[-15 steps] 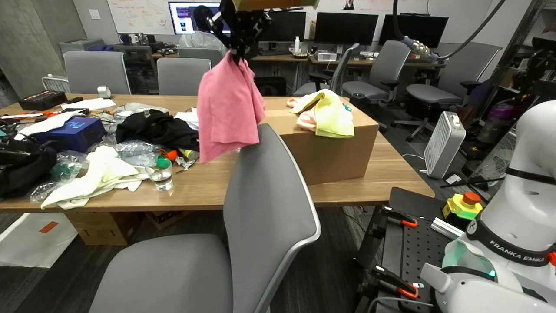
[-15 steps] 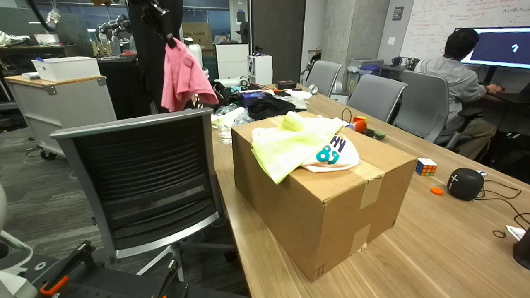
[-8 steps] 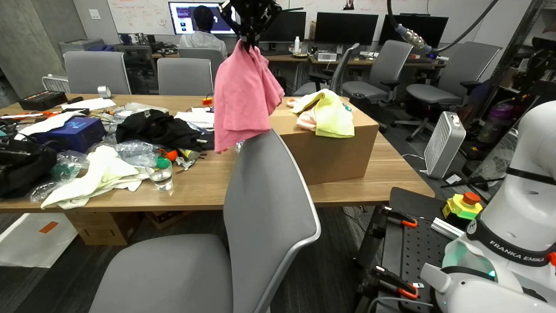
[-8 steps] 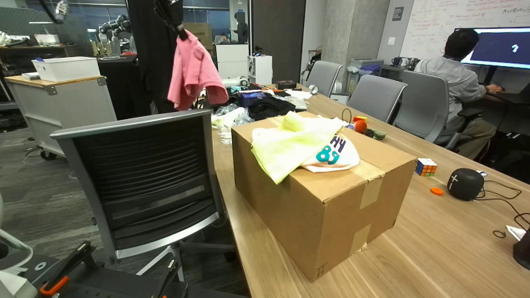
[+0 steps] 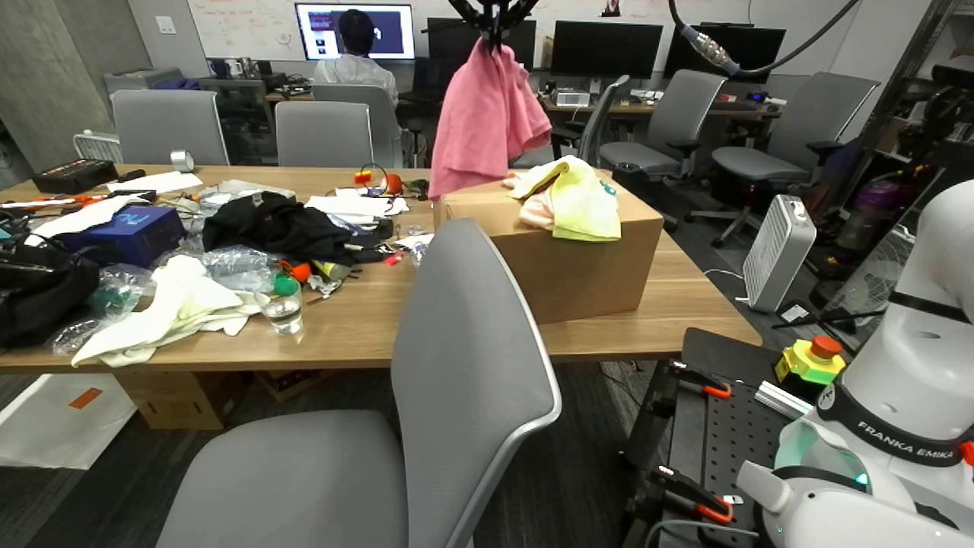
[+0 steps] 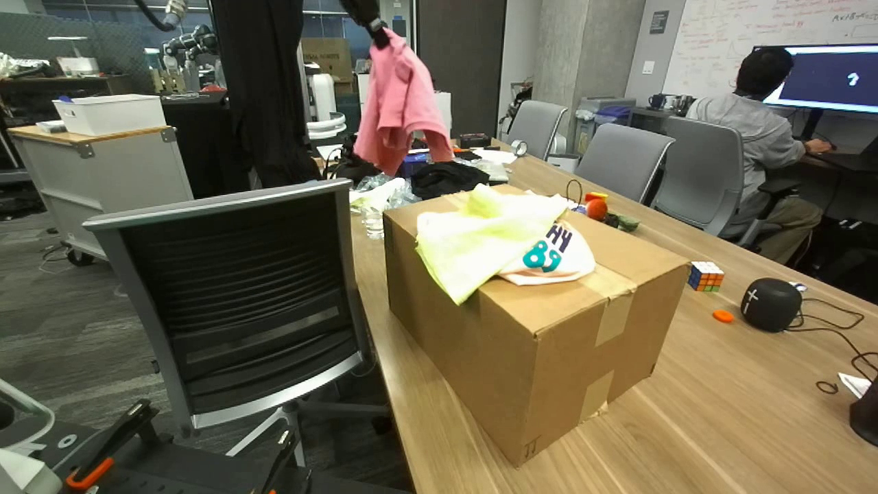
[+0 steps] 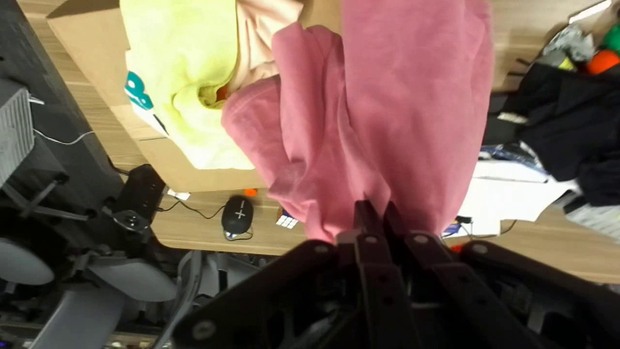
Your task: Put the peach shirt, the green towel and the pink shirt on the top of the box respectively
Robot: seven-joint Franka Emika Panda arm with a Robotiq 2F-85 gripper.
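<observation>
My gripper [image 5: 493, 39] is shut on the pink shirt [image 5: 487, 125], which hangs down from the fingertips in the air. In an exterior view the gripper [image 6: 378, 38] and the pink shirt [image 6: 401, 103] are beyond the far end of the cardboard box [image 6: 466, 357]. The green towel [image 6: 473, 240] lies crumpled on the box top, one corner over the edge. The peach shirt [image 6: 566, 254] is under it, partly hidden, its print showing. In the wrist view the pink shirt [image 7: 416, 106] hangs between the fingers [image 7: 377, 213], beside the green towel [image 7: 184, 43] and peach shirt [image 7: 259, 34].
A grey chair [image 5: 472, 335] stands at the table's near edge, its back close to the box. A glass of water [image 5: 283, 310], a cream cloth [image 5: 175, 312], a black cloth [image 5: 274, 228] and other clutter lie on the table. A speaker [image 6: 771, 305] and a cube [image 6: 706, 276] are beside the box.
My gripper has carried the pink shirt toward the box and somewhat higher, from above the chair and clutter to the box's end. The green towel, peach shirt and box have not moved.
</observation>
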